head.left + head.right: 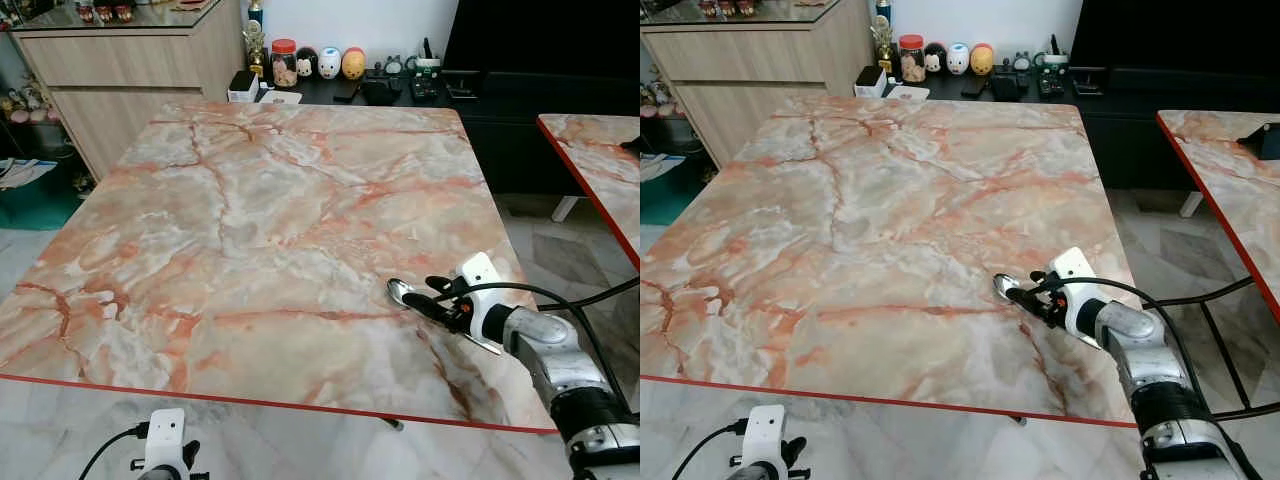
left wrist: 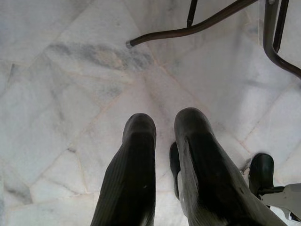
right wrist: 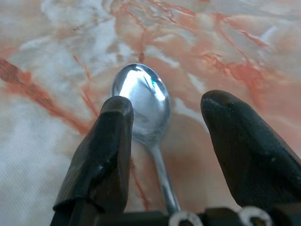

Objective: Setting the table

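A silver spoon [image 3: 143, 101] lies on the pink marble table [image 1: 250, 200] near its front right corner, bowl [image 1: 399, 290] pointing toward the table's middle. My right gripper [image 1: 428, 297] is low over the spoon, open, with one black finger [image 3: 106, 141] on each side of the handle. In the right wrist view neither finger touches the spoon. My left gripper [image 2: 164, 125] hangs below the table's front edge [image 1: 165, 465], fingers close together and pointing at the floor.
A second marble table [image 1: 600, 160] stands to the right across a narrow gap of tiled floor. At the back are a wooden sideboard [image 1: 120, 70] and a low black cabinet [image 1: 480, 100] with jars and figurines [image 1: 330, 65]. Metal table legs [image 2: 188, 30] cross the floor.
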